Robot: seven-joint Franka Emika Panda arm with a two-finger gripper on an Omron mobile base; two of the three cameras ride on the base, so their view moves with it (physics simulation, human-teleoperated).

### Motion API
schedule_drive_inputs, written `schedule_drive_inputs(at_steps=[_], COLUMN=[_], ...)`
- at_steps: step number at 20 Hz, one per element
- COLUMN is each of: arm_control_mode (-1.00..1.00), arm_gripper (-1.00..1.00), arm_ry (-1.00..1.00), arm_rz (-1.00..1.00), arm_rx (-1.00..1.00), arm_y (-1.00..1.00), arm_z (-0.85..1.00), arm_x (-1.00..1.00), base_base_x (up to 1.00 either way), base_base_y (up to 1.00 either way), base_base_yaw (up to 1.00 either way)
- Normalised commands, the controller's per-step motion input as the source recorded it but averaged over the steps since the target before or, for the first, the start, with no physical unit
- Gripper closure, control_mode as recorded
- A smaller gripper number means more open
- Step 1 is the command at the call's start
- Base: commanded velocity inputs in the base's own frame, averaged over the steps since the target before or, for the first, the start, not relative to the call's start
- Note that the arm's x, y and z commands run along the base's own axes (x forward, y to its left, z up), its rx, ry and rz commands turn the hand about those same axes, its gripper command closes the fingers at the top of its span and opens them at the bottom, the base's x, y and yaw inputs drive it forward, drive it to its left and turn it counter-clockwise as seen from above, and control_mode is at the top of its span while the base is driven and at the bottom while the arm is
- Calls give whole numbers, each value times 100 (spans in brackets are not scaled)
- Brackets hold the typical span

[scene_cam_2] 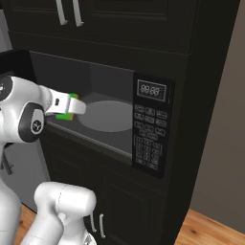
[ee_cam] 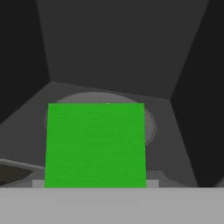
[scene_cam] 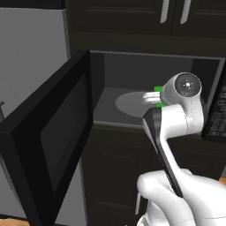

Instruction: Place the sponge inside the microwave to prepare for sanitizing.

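Observation:
The microwave [scene_cam: 132,66] is black and built in, with its door [scene_cam: 53,137] swung wide open to the left and its keypad [scene_cam_2: 150,129] at the right. Inside, a round pale turntable [scene_cam_2: 107,116] lies on the grey floor. My gripper [scene_cam: 152,97] reaches into the front of the cavity, shut on the green sponge [ee_cam: 95,144]. Green edges of the sponge [scene_cam_2: 64,116] show above and below the white hand. The sponge hangs just in front of the turntable [ee_cam: 148,122], above the cavity floor, and hides the fingertips in the hand view.
Dark cabinets with silver handles [scene_cam: 164,11] sit above the microwave, and more dark cabinet doors [scene_cam_2: 95,222] below it. A grey panel [scene_cam: 31,53] stands left of the open door. The door juts out into the space at left. Wood floor [scene_cam_2: 210,229] shows at lower right.

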Motion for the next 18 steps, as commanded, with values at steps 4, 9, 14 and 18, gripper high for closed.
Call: schedule_drive_inputs(at_steps=[4, 9, 14, 18], arm_control_mode=[-100, -100, -100, -100], arm_gripper=[100, 100, 100, 100], arm_ry=[9, 0, 1, 4], arm_rz=[-10, -2, 0, 0], arm_rx=[0, 0, 0, 0], arm_y=[-8, -16, -18, -9], arm_z=[-41, -25, -7, 0], arm_x=[15, 25, 28, 21], base_base_x=[0, 0, 0, 0], base_base_y=[0, 0, 0, 0], base_base_yaw=[0, 0, 0, 0])
